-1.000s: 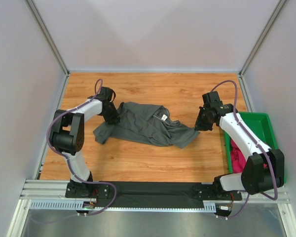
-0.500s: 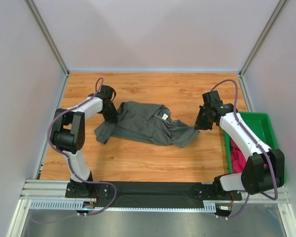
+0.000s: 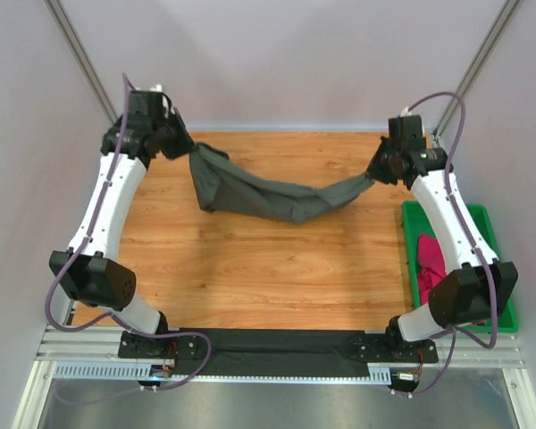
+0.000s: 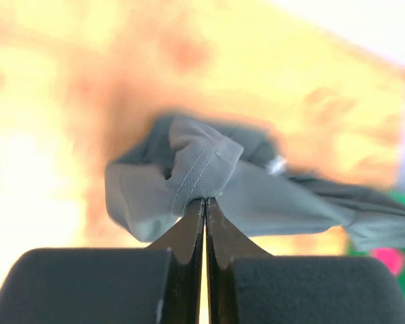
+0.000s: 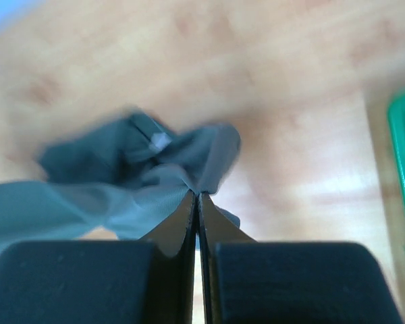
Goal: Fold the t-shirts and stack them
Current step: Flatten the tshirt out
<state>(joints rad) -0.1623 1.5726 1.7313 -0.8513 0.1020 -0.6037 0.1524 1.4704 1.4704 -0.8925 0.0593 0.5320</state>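
Observation:
The dark charcoal grey t-shirt (image 3: 268, 194) hangs stretched in the air between both arms, sagging in the middle over the wooden table. My left gripper (image 3: 186, 148) is shut on the shirt's left end; the left wrist view shows its jaws (image 4: 204, 200) pinching a stitched hem of grey cloth (image 4: 189, 169). On the other side, my right gripper (image 3: 376, 172) is shut on the opposite end, jaws (image 5: 196, 194) closed on bunched grey fabric (image 5: 142, 175). A magenta-pink t-shirt (image 3: 427, 265) lies crumpled in the green tray (image 3: 482, 237) at the right.
The wooden table (image 3: 259, 277) lies under the hanging shirt, walled by white panels at the back and sides. The green tray stands along the table's right edge. A metal rail (image 3: 277, 353) with the arm bases runs along the near edge.
Both arms have lifted and drawn apart. The grey shirt, which lay crumpled on the table, now hangs stretched between them. The left gripper closed on its left end.

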